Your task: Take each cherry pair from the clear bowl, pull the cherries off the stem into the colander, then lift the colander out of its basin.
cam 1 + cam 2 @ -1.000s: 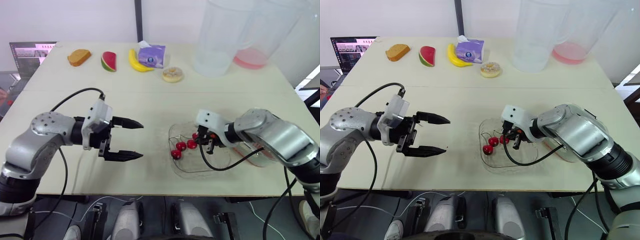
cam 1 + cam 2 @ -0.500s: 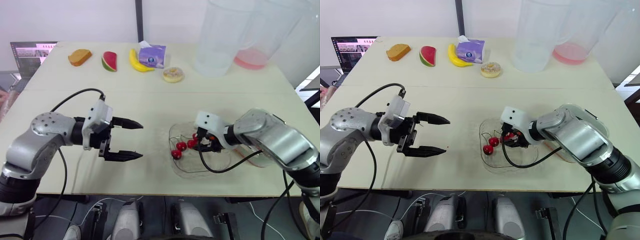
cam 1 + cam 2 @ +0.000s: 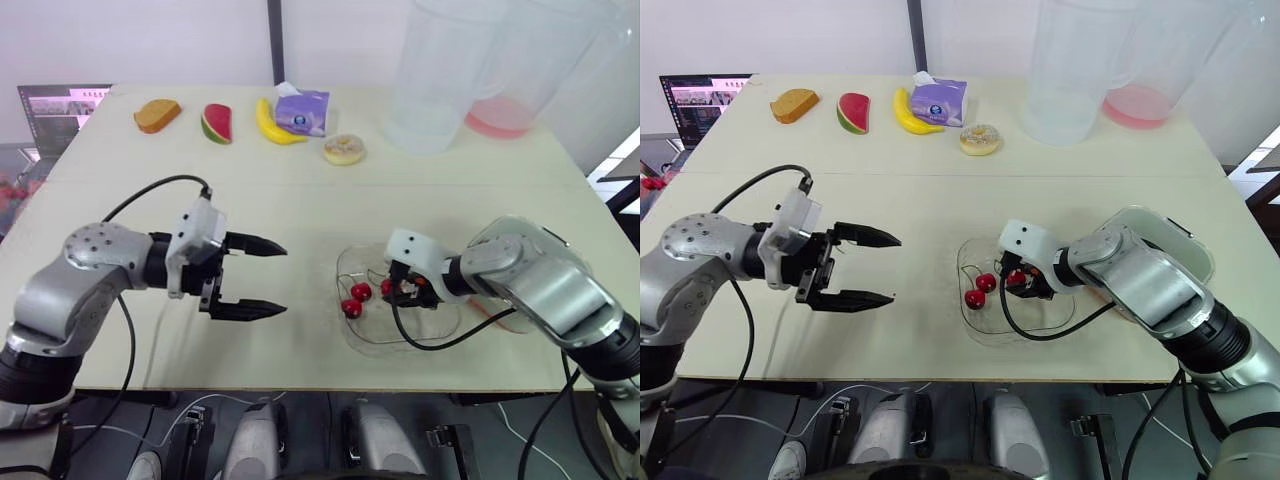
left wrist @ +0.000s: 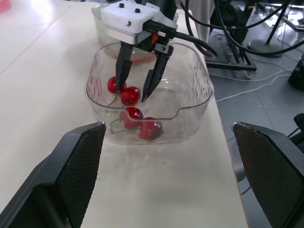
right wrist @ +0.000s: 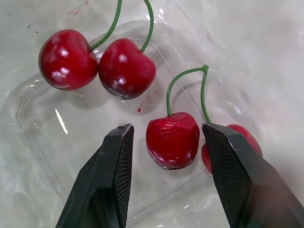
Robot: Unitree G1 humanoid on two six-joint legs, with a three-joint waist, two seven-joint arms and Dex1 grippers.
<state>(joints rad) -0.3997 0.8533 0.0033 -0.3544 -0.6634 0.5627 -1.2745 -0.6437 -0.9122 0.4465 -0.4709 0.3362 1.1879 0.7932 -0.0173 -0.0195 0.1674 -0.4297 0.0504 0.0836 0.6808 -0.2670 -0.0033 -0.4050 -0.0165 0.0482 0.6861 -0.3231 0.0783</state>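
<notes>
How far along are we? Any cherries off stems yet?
Done: nothing visible; both red cherry pairs lie unseparated in the clear plastic bowl. In hand: the open right gripper straddles one cherry; the left gripper hovers open. Left: every pull, then the lift.

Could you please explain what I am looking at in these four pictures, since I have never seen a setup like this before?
This is a humanoid robot with two arms, each ending in a gripper of two black fingers. The two wide pictures come from a stereo camera on its head, looking down over the table; the two close-ups come from a camera on each wrist. The left gripper hangs open over the table, holding nothing. The right gripper is inside a clear bowl, its fingers open either side of one cherry, not yet closed on it. Two stemmed cherry pairs lie in the bowl. Toward the far edge are a bread slice, a watermelon slice, a banana, a purple packet, a doughnut and two big clear jugs.
</notes>
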